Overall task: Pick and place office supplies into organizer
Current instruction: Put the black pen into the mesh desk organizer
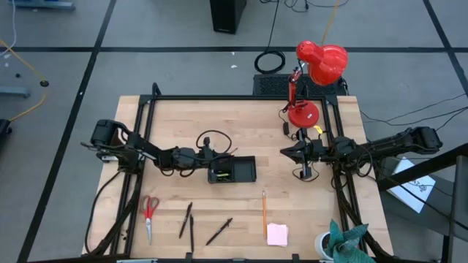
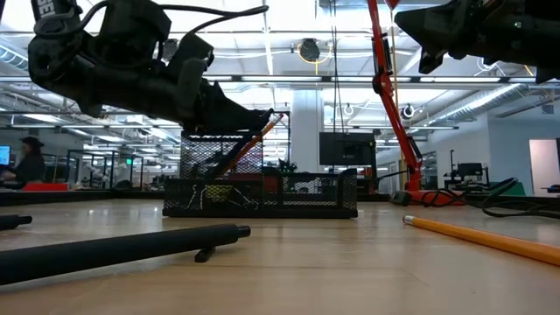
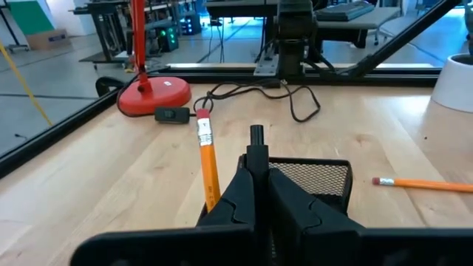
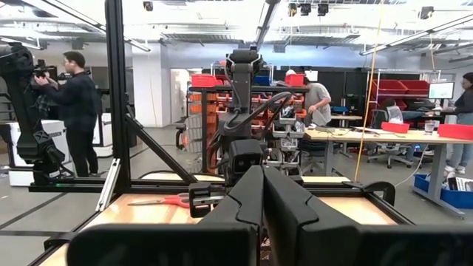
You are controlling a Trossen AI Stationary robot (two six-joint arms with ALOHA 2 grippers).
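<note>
The left gripper [image 1: 213,158] pinches a black pen [image 3: 256,145] between pressed-together fingers, directly over the organizer's [image 1: 243,172] taller compartment, where an orange pencil [image 3: 208,162] leans. The right gripper [image 1: 287,151] hangs pressed shut near the red lamp [image 1: 314,73]. On the table nearer the front lie scissors [image 1: 148,213], 3 pens [image 1: 186,219], a second pencil [image 1: 264,212] and a pink note pad [image 1: 277,234].

Wood table [image 1: 183,117] carries organizer [image 1: 232,172], scissors [image 1: 149,212], pens [image 1: 187,220], pencil [image 1: 264,213], note pad [image 1: 277,234] (lamp [image 1: 303,113] too)
</note>
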